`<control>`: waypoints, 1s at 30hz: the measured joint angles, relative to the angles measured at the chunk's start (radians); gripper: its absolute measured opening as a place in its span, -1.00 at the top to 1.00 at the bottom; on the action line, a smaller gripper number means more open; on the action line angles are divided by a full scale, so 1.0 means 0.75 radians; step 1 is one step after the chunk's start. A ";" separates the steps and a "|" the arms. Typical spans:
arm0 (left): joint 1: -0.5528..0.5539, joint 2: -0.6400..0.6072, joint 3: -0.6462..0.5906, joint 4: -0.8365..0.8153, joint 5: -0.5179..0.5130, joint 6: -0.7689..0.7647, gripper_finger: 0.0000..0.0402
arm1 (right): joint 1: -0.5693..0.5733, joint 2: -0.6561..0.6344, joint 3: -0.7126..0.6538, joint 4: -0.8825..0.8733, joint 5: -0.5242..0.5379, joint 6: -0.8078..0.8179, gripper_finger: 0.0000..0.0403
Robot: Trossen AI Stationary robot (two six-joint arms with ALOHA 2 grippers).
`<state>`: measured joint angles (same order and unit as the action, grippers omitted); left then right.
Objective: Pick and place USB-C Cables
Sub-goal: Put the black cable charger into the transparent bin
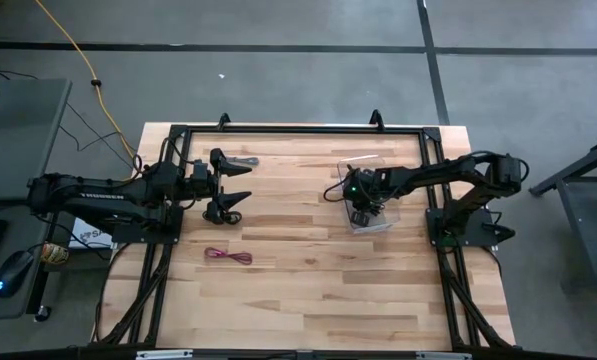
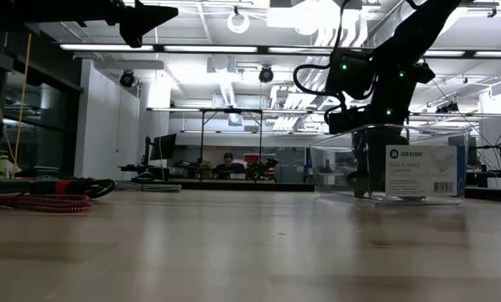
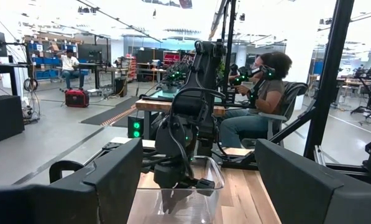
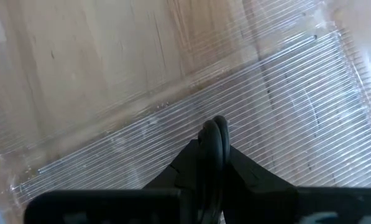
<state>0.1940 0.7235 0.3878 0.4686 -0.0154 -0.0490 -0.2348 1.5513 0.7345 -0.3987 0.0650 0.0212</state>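
Note:
My right gripper points down inside the clear plastic box at the table's right and is shut on the black cable. My left gripper is open and raised above the table's left part, touching nothing. The grey cable lies just beyond it toward the far edge. The black-and-red cable lies on the near side of it. The magenta-red cable lies flat nearer the near edge, and it shows again at the left of the low view. My right gripper pinches a loop of the black cable between its two fingers, coming from above and pointing down into the box. The loop sticks out just past the fingertips, over the box's ribbed floor. Whether it touches that floor, I cannot tell.
A black frame runs around the table's edges. The wood between the two arms and toward the near edge is bare. A yellow cord lies on the floor beyond the table. A person sits behind the right arm.

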 joint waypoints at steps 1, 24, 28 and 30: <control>0.000 0.000 0.000 0.000 0.000 0.000 -0.45 | 0.000 0.000 0.000 0.000 0.000 -0.001 0.86; 0.000 0.000 0.000 -0.001 0.000 0.000 -0.45 | 0.000 0.000 -0.002 -0.007 0.109 0.005 0.28; 0.000 0.000 0.000 -0.001 0.000 0.000 -0.45 | 0.000 -0.008 -0.002 -0.013 0.113 -0.004 0.24; 0.000 0.000 0.000 -0.001 0.000 0.000 -0.45 | 0.000 -0.025 -0.002 -0.014 0.113 -0.006 0.24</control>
<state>0.1940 0.7238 0.3878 0.4683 -0.0154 -0.0490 -0.2351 1.5326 0.7334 -0.4090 0.1501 0.0169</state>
